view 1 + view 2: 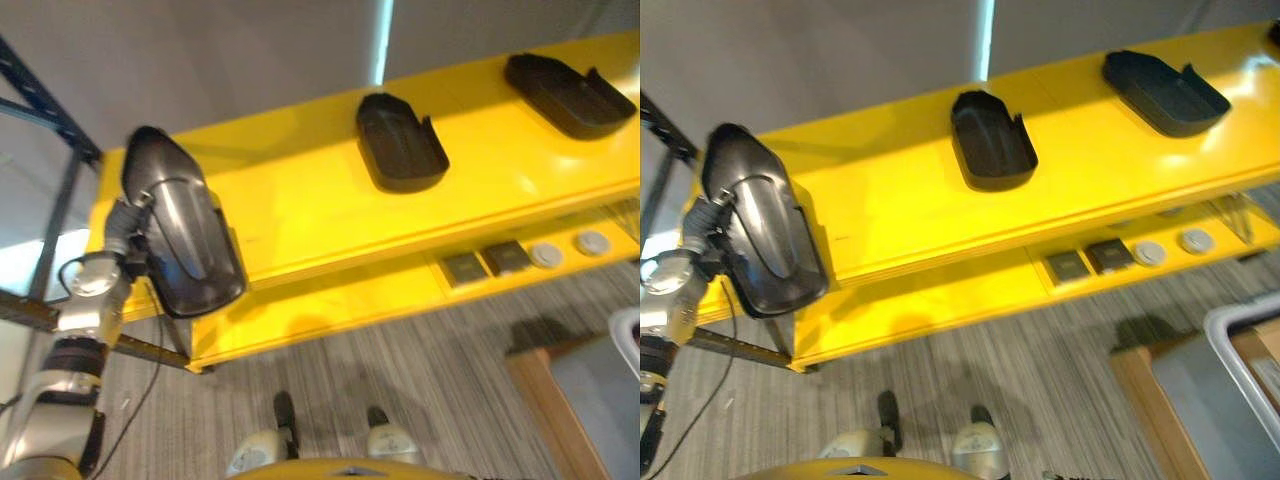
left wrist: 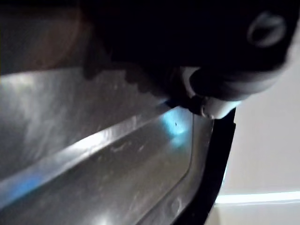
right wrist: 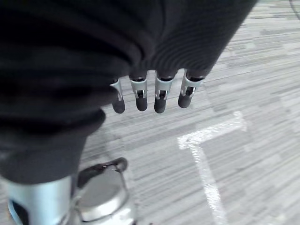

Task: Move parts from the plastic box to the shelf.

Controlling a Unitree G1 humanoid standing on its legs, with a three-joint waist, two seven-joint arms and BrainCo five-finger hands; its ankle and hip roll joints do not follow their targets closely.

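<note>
Part, dark and glossy, is gripped by the left robot hand at the yellow shelf's left end; the right robot hand hangs relaxed.

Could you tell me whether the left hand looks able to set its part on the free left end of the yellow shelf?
Probably yes: the black part in the left hand hangs beside the yellow shelf's bare left end.

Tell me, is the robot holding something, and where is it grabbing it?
Yes. The left hand holds a black part by its side edge, over the yellow shelf's left end. The right hand hangs open, holding nothing.
</note>
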